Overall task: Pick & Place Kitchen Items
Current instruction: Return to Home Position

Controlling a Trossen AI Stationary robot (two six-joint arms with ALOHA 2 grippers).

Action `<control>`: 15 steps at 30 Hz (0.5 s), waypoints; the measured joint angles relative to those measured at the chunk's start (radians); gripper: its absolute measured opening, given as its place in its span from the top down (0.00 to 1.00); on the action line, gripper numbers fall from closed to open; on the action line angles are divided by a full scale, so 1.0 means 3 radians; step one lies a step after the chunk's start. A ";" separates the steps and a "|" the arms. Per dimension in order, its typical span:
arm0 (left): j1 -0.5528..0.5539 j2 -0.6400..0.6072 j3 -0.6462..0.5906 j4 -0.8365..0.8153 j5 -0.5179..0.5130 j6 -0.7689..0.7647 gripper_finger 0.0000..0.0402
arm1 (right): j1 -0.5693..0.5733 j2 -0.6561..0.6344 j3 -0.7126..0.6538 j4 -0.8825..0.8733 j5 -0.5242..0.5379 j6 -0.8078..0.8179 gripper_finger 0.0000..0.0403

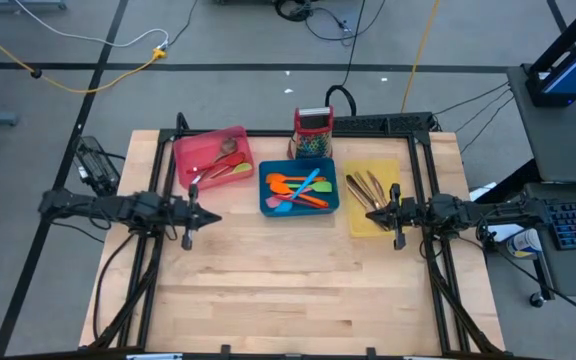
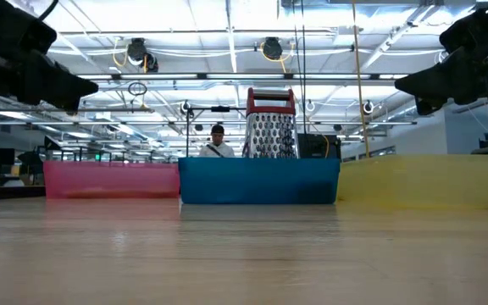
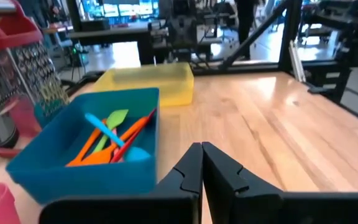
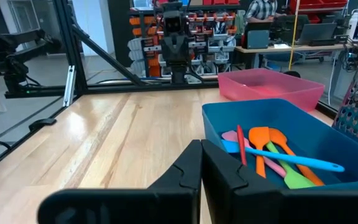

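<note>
Both arms hang level above the table (image 1: 288,290), one at each side of the high view's middle. Your left gripper (image 3: 202,152) has its fingers pressed together with nothing between them. It sits just below the pink bin (image 1: 183,150). Your right gripper (image 4: 201,150) is closed and empty too, over the lower corner of the yellow bin (image 1: 388,168).

All the utensils lie in the bins across the upper middle:
- Silicone spatulas (image 1: 298,190), orange, blue, green and red, are piled in the blue bin (image 1: 264,195) at centre.
- A light green spoon with red and steel pieces (image 1: 218,165) is in the pink bin.
- Copper-toned cutlery (image 1: 368,188) is in the yellow bin.

A red-handled box grater (image 1: 312,132) stands upright just behind the blue bin. In the low view, a person (image 2: 218,142) shows far beyond it.
</note>
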 joint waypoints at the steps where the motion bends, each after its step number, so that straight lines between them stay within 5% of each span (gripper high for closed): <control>1: 0.0000 0.0032 0.0000 0.0000 0.0000 0.0002 0.97 | 0.0001 0.0000 0.0000 0.0000 0.0000 0.0000 1.00; 15: 0.0000 0.0168 -0.0011 0.0119 -0.0018 -0.0059 0.91 | 0.0001 0.0000 -0.0001 0.0000 0.0001 0.0000 1.00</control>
